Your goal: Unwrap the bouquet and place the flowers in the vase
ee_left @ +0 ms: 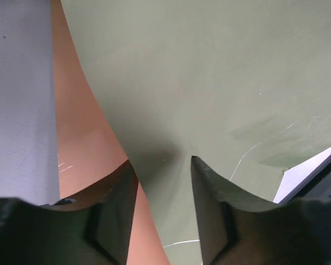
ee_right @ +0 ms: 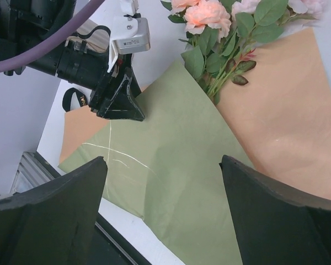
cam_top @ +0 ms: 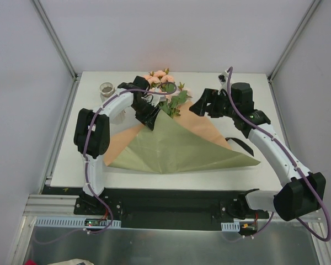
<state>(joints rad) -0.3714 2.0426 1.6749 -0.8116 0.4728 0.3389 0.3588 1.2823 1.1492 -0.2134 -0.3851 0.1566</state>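
The bouquet lies unrolled in the middle of the table, its olive-green paper (cam_top: pixel 176 146) folded over the tan-orange inside (cam_top: pixel 209 128). The flowers (cam_top: pixel 161 83), peach-pink roses with green leaves, stick out at the far end. My left gripper (cam_top: pixel 150 118) is at the paper's top corner, and in its wrist view the jaws (ee_left: pixel 161 161) are partly closed, with the olive paper's edge (ee_left: pixel 154 199) between them. My right gripper (cam_top: pixel 199 106) hovers open above the olive paper (ee_right: pixel 176 149), its fingers (ee_right: pixel 163 159) far apart and empty. The vase (cam_top: pixel 106 90) stands upright at the far left.
A black ribbon (cam_top: pixel 240 144) lies loose on the white table (cam_top: pixel 254 88) by the right arm. Grey walls and metal posts enclose the table on three sides. The paper's lower edge reaches close to the table's front edge (cam_top: pixel 154 185).
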